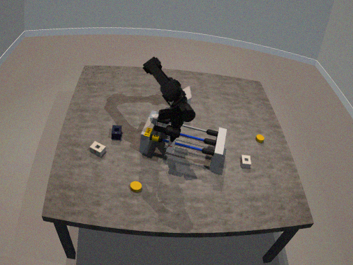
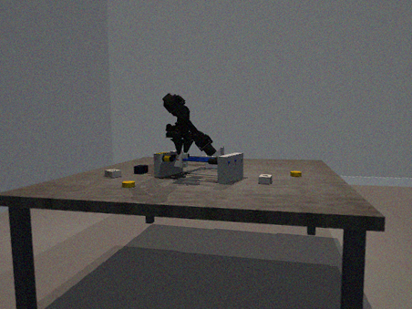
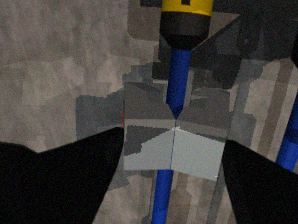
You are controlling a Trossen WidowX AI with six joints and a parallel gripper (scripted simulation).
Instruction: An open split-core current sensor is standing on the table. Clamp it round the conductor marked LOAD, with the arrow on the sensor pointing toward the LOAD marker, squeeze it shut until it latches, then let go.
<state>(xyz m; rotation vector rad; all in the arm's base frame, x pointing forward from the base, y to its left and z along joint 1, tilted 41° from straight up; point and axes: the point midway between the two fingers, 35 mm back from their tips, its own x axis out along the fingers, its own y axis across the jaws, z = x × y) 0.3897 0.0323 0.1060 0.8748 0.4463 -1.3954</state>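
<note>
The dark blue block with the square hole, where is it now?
In the top view, the dark blue block lies on the table's left side, between the white block and the rack's left end plate.
</note>
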